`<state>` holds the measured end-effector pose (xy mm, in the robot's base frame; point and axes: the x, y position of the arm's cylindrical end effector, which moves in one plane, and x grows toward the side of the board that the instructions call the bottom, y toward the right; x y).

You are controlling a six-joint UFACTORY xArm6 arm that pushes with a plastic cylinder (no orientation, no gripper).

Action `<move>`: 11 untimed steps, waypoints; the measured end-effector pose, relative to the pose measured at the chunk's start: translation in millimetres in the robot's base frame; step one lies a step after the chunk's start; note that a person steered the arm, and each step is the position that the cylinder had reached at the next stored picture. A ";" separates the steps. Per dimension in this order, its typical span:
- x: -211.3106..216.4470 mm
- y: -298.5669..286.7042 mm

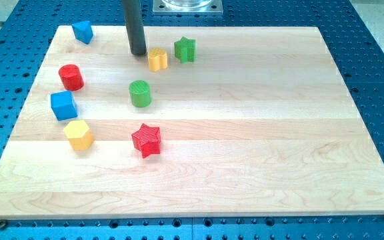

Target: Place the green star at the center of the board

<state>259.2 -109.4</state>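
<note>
Nearest to us on the wooden board (245, 180), a red star (146, 140) and a yellow hexagonal block (79, 135) sit left of centre, with a blue cube (63, 105) and a red cylinder (71, 77) beyond them along the left side. Further back stands a green cylinder (140, 93), and further still a small yellow heart-shaped block (157, 59) sits just left of the green star (185, 49), which remains close to the far edge and well away from the middle. Our tool has no jaws to open or shut: it is a bare rod holding nothing, and my tip (137, 53) rests on the board just left of the yellow block, with that block between it and the star. A blue block (83, 31) lies at the far left corner. We judge the risk plain: a push rightward from here would drive the yellow block into the star and send it sideways along the far edge instead of toward the centre.
</note>
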 end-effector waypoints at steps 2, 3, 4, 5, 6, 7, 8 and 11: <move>-5.9 130.2; 92.2 93.3; 83.2 115.9; 13.1 113.4; 0.0 49.6; 61.0 26.3; 132.0 45.4; 87.9 16.9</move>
